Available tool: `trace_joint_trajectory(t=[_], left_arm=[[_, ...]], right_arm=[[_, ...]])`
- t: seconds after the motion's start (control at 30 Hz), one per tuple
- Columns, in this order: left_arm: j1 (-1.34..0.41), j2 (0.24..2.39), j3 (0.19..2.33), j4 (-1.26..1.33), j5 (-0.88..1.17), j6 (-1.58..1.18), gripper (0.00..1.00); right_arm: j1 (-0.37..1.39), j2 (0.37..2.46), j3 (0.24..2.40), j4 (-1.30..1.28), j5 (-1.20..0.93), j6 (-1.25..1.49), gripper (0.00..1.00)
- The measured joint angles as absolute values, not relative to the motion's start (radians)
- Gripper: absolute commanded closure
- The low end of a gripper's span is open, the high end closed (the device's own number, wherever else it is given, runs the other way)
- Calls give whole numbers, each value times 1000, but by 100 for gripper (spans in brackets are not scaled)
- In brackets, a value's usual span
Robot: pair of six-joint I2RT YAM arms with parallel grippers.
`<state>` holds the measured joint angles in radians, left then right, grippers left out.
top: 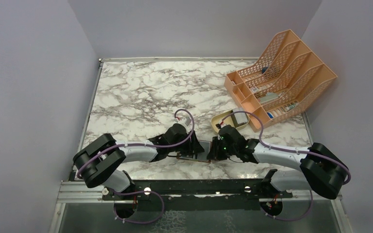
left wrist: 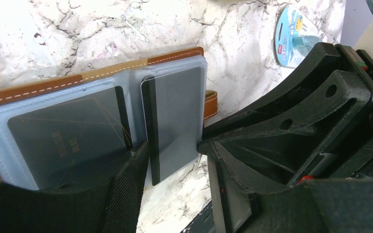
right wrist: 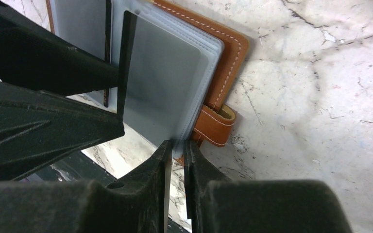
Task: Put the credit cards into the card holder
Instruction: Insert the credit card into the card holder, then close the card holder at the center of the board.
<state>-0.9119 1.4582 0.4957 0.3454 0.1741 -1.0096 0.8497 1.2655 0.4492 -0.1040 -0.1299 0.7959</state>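
Two grippers meet at the near middle of the marble table (top: 141,92), with the brown leather card holder (right wrist: 228,63) lying open and flat between them, its snap strap on its right side. The right gripper (right wrist: 176,145) has its fingers nipped almost together on the near corner of the holder's top clear sleeve. A grey-faced credit card (left wrist: 175,111) with a dark left edge lies at that right-hand stack of sleeves; whether it is inside a sleeve or on top of one cannot be told. The left gripper (left wrist: 177,155) has its fingers apart on either side of the card's near end, the left one against the dark edge, but whether they grip the card cannot be told. A dark credit card (left wrist: 68,141) sits inside a left-hand sleeve. At the far right stands an orange mesh file rack (top: 281,73), and nearer than it, just beyond the right gripper, a tan oval tray (top: 221,119).
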Motion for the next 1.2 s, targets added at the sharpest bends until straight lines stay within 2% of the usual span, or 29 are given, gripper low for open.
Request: trace_joint_trajectory(t=[0.2, 0.43, 0.63, 0.83, 1.0, 1.2], left_arm=[[-913, 1468, 499, 349, 174, -990, 51], [-914, 1449, 498, 339, 174, -986, 43], [-873, 1343, 499, 242, 172, -967, 40], [-756, 1299, 505, 128, 174, -921, 35], [-665, 1298, 506, 38, 177, -883, 35], [-608, 1298, 498, 8, 229, -865, 35]], right_arm=[[849, 1272, 443, -84, -169, 785, 84], [850, 1254, 453, -114, -179, 743, 75], [850, 1124, 492, -228, -114, 650, 57], [850, 1129, 573, -297, -56, 566, 43], [850, 1178, 584, -301, -43, 511, 35], [850, 1297, 606, -288, -81, 426, 33]])
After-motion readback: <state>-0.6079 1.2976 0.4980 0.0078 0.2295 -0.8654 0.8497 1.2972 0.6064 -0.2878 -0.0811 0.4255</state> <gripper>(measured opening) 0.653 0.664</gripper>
